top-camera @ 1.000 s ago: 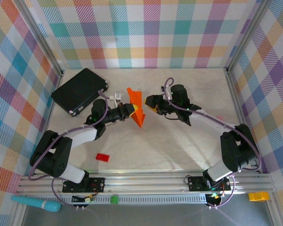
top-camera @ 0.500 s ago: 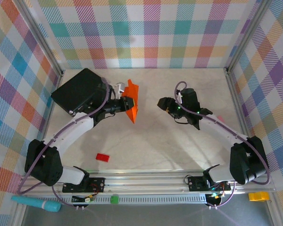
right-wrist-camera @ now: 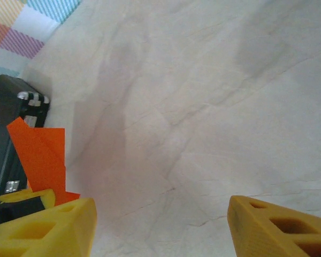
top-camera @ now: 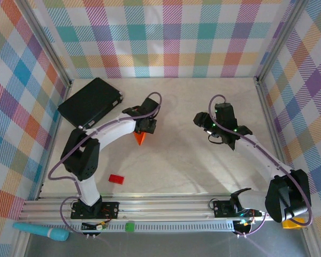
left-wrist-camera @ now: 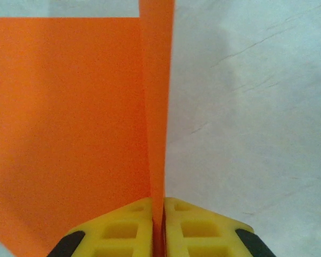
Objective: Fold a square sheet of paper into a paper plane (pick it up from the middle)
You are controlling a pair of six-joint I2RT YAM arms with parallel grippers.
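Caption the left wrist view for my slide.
Left gripper shut on the folded orange paper, over the pale table.

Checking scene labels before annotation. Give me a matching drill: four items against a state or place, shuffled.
Column 1
1. left gripper
2. right gripper
3. black case
4. red block

Column 2
A. open, holding nothing
B. lying flat at the far left of the table
C. shut on the orange paper
D. lying alone towards the near edge, left side

Pairs: 1-C, 2-A, 3-B, 4-D
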